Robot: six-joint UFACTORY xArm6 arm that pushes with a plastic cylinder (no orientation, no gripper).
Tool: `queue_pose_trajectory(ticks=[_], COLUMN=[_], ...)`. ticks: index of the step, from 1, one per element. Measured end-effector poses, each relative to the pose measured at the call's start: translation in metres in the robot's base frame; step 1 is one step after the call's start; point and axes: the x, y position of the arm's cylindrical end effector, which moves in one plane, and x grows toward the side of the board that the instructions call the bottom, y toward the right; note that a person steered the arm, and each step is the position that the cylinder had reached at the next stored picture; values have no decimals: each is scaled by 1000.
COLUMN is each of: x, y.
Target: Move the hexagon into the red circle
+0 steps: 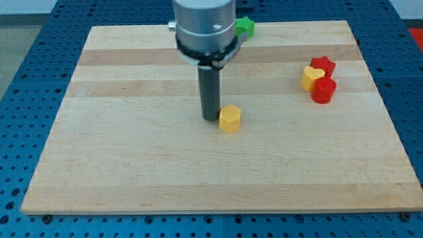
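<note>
Task barely begun: my tip, a bare rod with no claw to release or clench, sits just left of the yellow hexagon at frame centre, well apart from the red circle at right, beside one yellow heart, one red star; one green block at top.

We were a wide cylindrical housing of brushed silver-grey metal, entering from the view's top, ringed near its base by a black band. A small round silver stud stuck out on the view's left of it. Below the band we narrowed to a straight, dark grey rod, matte and plain, ending in my tip.
</note>
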Motion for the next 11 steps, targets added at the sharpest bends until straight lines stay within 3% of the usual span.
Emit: queue_pose_trajectory(ticks=[1,2,4,6,7,8,11], x=[-3,8,28,-2,-2,36,14], y=[10,-38,41,139,153,137,174])
